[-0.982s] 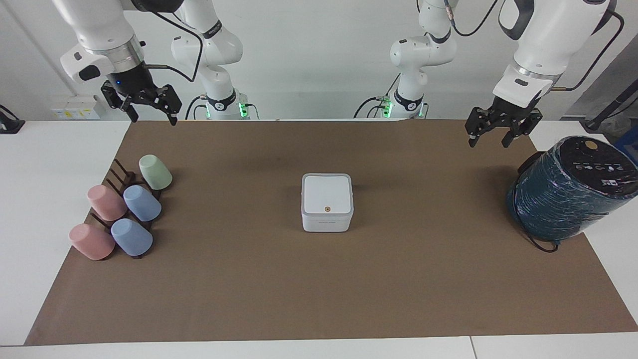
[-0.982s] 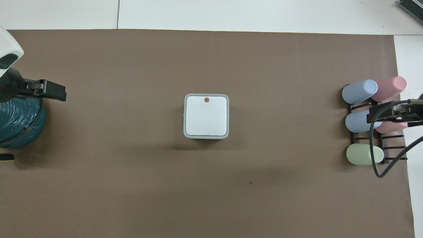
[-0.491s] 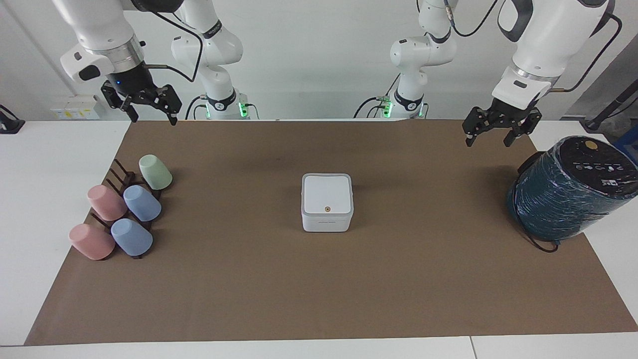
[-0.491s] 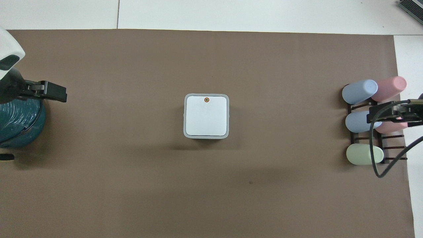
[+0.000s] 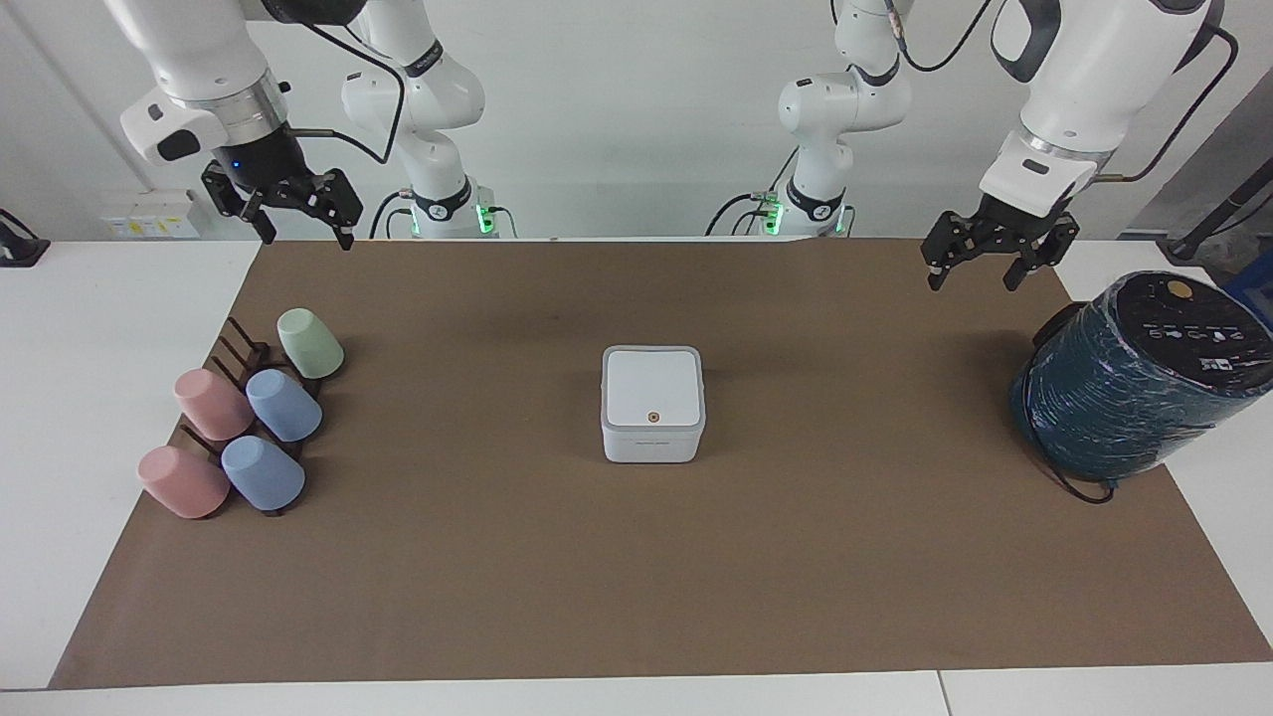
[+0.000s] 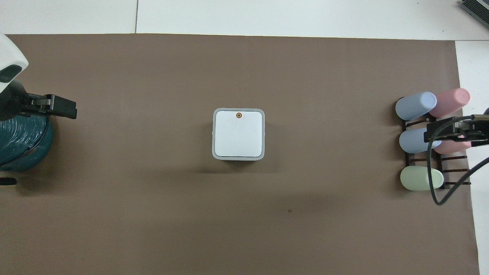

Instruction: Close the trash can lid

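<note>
Left gripper (image 5: 973,267) still raised, jaws released; right gripper (image 5: 295,218) waiting, released; lid (image 5: 651,388) flat on trash can (image 5: 651,446)

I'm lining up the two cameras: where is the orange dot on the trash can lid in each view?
Facing view: the orange dot is at the lid's lower edge, picture centre.
Overhead view: the dot is at the lid's upper edge, centre.
Shared landmark: green cup.

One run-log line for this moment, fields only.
lid: flat on trash can, shut | left claw: open, raised, empty | right claw: open, raised, empty | contact: none
</note>
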Controlling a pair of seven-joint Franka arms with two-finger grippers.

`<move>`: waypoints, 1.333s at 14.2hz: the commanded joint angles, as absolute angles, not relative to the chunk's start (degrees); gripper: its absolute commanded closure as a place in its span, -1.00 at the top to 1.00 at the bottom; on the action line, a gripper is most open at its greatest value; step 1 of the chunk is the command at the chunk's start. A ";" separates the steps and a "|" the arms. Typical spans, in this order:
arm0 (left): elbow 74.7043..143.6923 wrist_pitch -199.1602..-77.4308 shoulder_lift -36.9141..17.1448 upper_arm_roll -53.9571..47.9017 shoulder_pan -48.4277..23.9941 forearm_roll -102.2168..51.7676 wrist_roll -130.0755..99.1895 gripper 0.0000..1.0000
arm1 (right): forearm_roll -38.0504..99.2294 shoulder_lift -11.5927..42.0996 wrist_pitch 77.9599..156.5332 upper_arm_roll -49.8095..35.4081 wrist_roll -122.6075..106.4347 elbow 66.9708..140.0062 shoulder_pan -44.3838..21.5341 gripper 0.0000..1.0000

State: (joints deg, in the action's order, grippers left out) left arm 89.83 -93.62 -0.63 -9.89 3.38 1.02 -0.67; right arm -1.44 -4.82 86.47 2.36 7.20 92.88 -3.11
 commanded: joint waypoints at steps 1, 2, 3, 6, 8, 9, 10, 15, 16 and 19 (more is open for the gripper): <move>92.29 -95.19 1.23 -9.58 3.34 0.70 -0.88 1.00 | -0.97 -5.54 86.48 1.76 5.45 93.34 -2.02 1.00; 92.29 -95.27 1.32 -9.49 3.51 0.70 -0.88 1.00 | -0.88 -5.54 86.48 1.76 5.45 93.25 -2.02 1.00; 92.29 -95.36 1.23 -9.32 4.47 0.70 -0.70 1.00 | -0.88 -5.54 86.48 1.76 5.45 93.25 -2.02 1.00; 92.20 -96.06 1.14 -9.23 5.10 0.88 -0.53 1.00 | -0.88 -5.54 86.48 1.76 5.45 93.25 -2.02 1.00; 92.11 -97.99 0.97 -9.23 4.75 1.14 -0.79 1.00 | -0.97 -5.54 86.48 1.76 5.45 93.25 -2.02 1.00; 92.28 -98.17 0.97 -9.14 4.40 1.14 -0.79 1.00 | -0.88 -5.54 86.48 1.76 5.45 93.34 -2.02 1.00; 92.37 -97.83 1.14 -9.14 4.31 1.14 -0.79 1.00 | -0.88 -5.54 86.48 1.76 5.45 93.25 -2.02 1.00; 92.37 -96.94 1.14 -6.35 1.34 1.06 -0.70 1.00 | -0.97 -5.54 86.48 1.76 5.45 93.25 -2.02 1.00; 92.37 -96.60 1.14 -4.15 -0.94 1.05 -0.70 1.00 | -0.88 -5.54 86.48 1.76 5.45 93.34 -2.02 1.00; 92.81 -96.15 1.40 -3.87 -0.97 1.05 -0.53 1.00 | -0.88 -5.54 86.48 1.76 5.45 93.25 -2.02 1.00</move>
State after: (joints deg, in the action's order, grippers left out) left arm 90.38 -96.11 -0.61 -5.20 0.06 1.02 -0.67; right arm -1.44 -4.82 86.47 2.36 7.20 92.88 -3.11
